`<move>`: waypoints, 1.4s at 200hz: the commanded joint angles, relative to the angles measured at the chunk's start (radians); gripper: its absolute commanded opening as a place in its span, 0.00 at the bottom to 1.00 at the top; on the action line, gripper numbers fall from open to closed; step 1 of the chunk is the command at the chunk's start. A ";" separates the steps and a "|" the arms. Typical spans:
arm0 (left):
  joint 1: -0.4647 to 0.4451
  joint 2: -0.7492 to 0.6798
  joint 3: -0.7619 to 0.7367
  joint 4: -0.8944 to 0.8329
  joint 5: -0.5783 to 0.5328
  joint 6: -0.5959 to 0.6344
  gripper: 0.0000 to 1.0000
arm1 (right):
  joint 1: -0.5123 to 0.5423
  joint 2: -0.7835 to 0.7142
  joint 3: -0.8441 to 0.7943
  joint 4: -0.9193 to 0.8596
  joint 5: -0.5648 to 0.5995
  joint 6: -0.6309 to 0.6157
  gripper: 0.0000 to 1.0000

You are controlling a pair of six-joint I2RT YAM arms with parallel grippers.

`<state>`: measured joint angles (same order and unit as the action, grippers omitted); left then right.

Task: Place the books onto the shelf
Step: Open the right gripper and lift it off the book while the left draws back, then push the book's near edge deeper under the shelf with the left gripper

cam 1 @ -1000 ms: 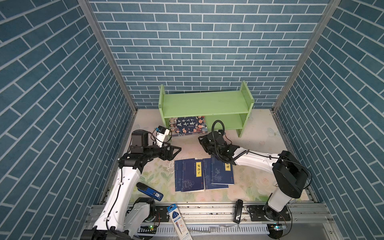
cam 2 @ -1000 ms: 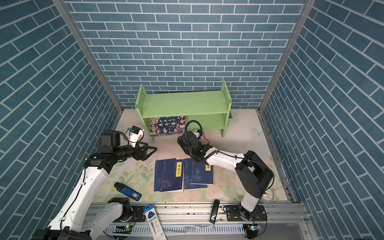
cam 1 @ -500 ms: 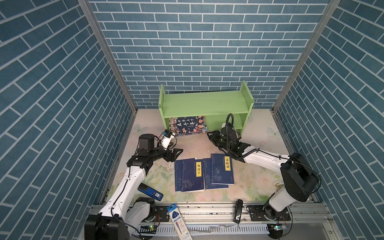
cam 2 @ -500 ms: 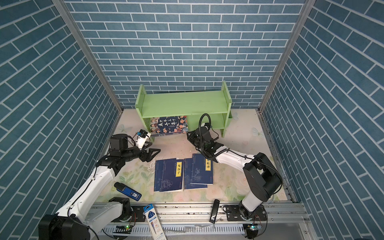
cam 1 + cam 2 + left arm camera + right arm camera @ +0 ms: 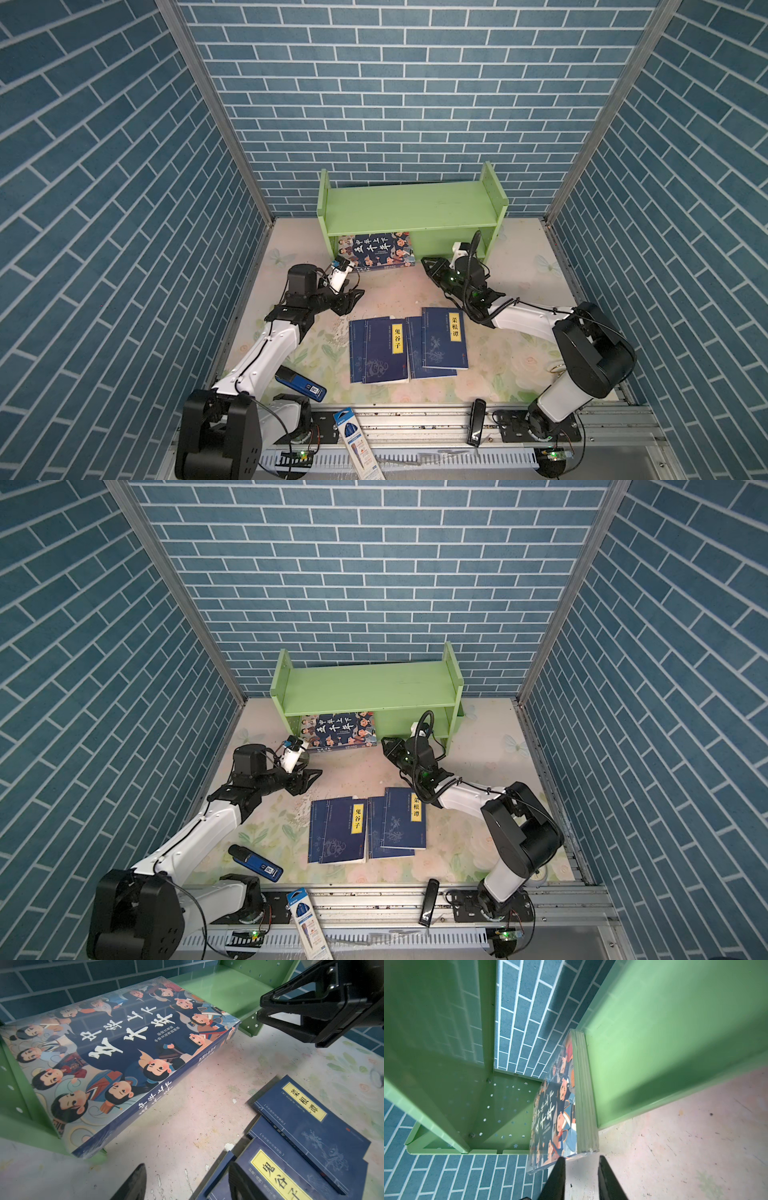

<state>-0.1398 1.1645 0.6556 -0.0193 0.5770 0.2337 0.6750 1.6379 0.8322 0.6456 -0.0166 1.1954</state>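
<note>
Both top views: left arm bent low, left gripper apart, empty. Centre-right, right arm stretches toward shelf, right gripper narrowly apart.

We find the shelf at the back, against the rear wall. On its lower tier, at the left end, the large book lies flat, jutting past the front edge. Before the shelf we see four thin books on the table, two overlapping pairs side by side. The handheld device lies left of them, nearer the front.
</note>
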 commanded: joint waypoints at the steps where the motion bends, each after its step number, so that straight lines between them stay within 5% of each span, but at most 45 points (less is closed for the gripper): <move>1: -0.015 0.018 -0.005 0.062 -0.033 -0.005 0.63 | -0.005 0.014 -0.015 0.109 0.032 -0.037 0.28; 280: -0.024 0.149 0.030 0.266 -0.210 -0.101 0.65 | -0.033 0.139 0.093 0.171 -0.023 -0.040 0.30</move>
<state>-0.1623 1.3025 0.6594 0.2100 0.3782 0.1478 0.6468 1.7596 0.8932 0.7914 -0.0315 1.1725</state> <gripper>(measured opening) 0.647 0.298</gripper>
